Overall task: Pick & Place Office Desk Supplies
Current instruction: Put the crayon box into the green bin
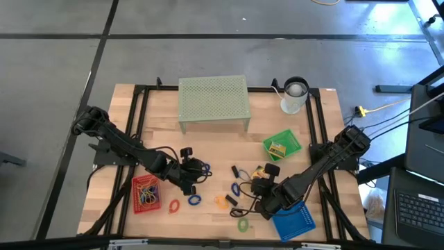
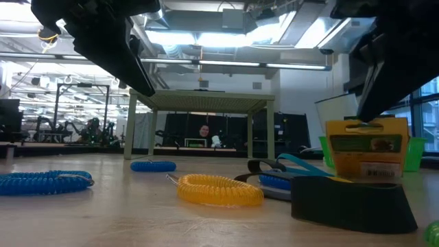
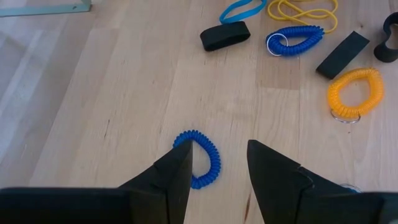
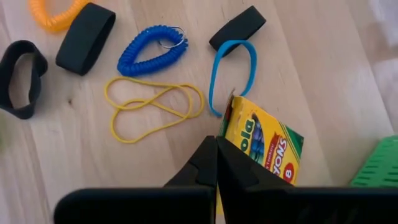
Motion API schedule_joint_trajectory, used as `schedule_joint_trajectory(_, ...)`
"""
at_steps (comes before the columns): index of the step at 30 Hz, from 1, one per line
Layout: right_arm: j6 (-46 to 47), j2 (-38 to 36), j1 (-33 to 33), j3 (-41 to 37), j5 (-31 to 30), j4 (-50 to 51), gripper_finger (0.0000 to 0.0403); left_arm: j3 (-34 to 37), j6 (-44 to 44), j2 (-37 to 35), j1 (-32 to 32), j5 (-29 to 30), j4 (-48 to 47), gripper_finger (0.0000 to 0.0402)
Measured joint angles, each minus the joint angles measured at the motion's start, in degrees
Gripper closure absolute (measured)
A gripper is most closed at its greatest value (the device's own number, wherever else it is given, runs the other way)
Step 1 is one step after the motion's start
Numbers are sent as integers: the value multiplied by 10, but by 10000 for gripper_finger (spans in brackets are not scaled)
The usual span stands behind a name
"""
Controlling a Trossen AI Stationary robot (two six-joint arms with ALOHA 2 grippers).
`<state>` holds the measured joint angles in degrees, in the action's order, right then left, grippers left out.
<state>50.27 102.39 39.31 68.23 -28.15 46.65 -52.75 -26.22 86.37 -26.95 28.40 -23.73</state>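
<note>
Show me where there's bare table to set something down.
Free: the strip between the riser and the loose items, and the wood left of the riser above the red tray. Crowded: the front middle, around the blue coil, orange coil and crayon box.

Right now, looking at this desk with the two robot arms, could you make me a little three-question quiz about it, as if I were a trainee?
1. True or false: the right gripper has its fingers spread wide apart.
2. Which item lies just ahead of the left gripper? A) a green tray B) a blue coil ring C) a crayon box
3. Fill in: in the right wrist view, the thin looped band beside the blue coil keyring is coloured ____.

Key
1. False: they are pressed together, beside the crayon box.
2. B; it lies on the table between the open fingers, not gripped.
3. Yellow: the yellow rubber band.
</note>
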Motion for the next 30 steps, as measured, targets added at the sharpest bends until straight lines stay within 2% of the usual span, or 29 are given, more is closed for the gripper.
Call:
schedule_joint_trajectory(17,49,-4,0,0,-8,49,403,0,0,0,1,2,0,254)
schedule_joint_trajectory(30,63,-50,0,0,-42,90,403,0,-1,0,1,1,0,254)
